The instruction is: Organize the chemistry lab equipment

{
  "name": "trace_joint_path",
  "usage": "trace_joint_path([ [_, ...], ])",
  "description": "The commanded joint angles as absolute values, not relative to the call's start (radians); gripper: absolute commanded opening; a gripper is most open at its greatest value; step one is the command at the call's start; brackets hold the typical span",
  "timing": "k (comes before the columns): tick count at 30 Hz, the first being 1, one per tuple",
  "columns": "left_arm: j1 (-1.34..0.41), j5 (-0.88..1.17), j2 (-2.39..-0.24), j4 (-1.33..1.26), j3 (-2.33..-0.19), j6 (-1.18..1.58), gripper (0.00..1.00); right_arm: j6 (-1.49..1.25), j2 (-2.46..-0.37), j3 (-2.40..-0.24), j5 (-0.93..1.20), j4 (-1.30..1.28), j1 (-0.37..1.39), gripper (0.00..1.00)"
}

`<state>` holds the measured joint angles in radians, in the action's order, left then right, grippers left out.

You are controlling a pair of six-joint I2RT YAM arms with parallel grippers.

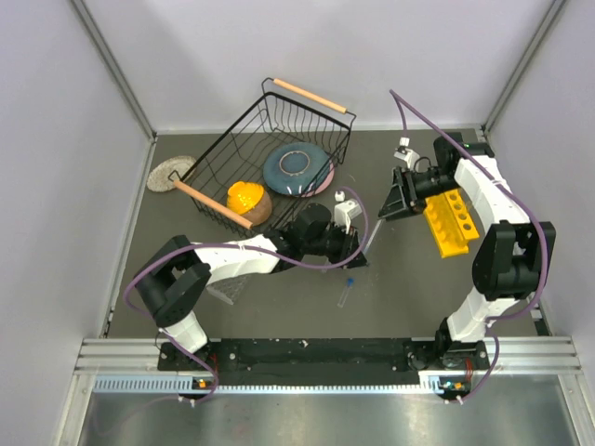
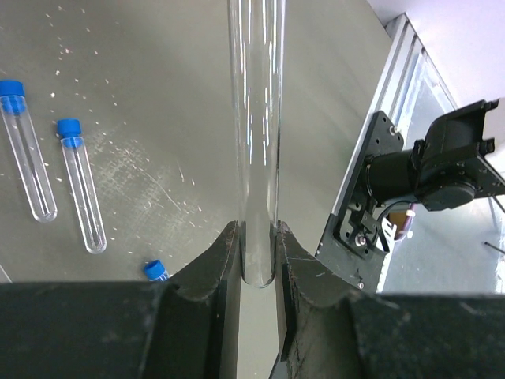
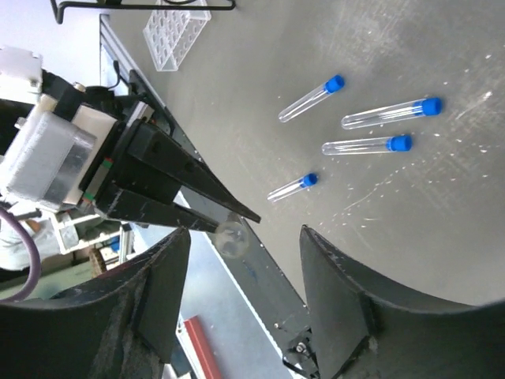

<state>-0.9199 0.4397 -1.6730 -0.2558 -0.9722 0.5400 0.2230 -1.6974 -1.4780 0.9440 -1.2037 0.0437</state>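
Top camera overhead, whole table; wrist cameras close, low, both seeing capped tubes.

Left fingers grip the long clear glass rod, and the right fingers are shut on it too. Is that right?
Not quite. The right fingers stand open, apart from the glass rod, as the right wrist view shows. Only the left fingers grip it.
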Motion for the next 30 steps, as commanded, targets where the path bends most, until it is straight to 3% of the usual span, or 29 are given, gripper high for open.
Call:
trace_joint_path([
  [1, -0.93, 0.479, -1.649, -0.242, -1.008, 0.476, 0.07, 0.27, -1.697, -1.534, 0.997, -1.272, 0.064, 0.52],
  [12, -0.933, 0.479, -1.646, -0.227, -1.009, 0.463, 0.07, 0.302, -1.71, -1.534, 1.023, -1.322, 0.071, 0.22],
  [17, -0.933, 0.46, -1.632, -0.212, -1.006, 0.468, 0.12, 0.313, -1.692, -1.537, 1.014, -1.325, 0.072, 0.15],
  [18, -0.933, 0.45, -1.626, -0.206, -1.003, 0.471, 0.17, 0.322, -1.684, -1.539, 1.002, -1.324, 0.071, 0.15],
  [19, -0.933, 0.439, -1.62, -0.206, -1.0, 0.477, 0.33, 0.327, -1.666, -1.543, 0.994, -1.324, 0.071, 0.15],
  [22, -0.931, 0.411, -1.556, -0.218, -0.971, 0.497, 0.57, 0.336, -1.619, -1.549, 0.965, -1.315, 0.054, 0.15],
  [23, -0.93, 0.378, -1.537, -0.222, -0.962, 0.502, 0.7, 0.339, -1.606, -1.548, 0.96, -1.31, 0.046, 0.15],
  [26, -0.911, 0.327, -1.45, -0.247, -0.916, 0.528, 0.85, 0.354, -1.547, -1.557, 0.927, -1.307, 0.005, 0.15],
  [30, -0.885, 0.253, -1.327, -0.218, -0.87, 0.529, 0.9, 0.403, -1.462, -1.574, 0.835, -1.312, -0.13, 0.15],
])
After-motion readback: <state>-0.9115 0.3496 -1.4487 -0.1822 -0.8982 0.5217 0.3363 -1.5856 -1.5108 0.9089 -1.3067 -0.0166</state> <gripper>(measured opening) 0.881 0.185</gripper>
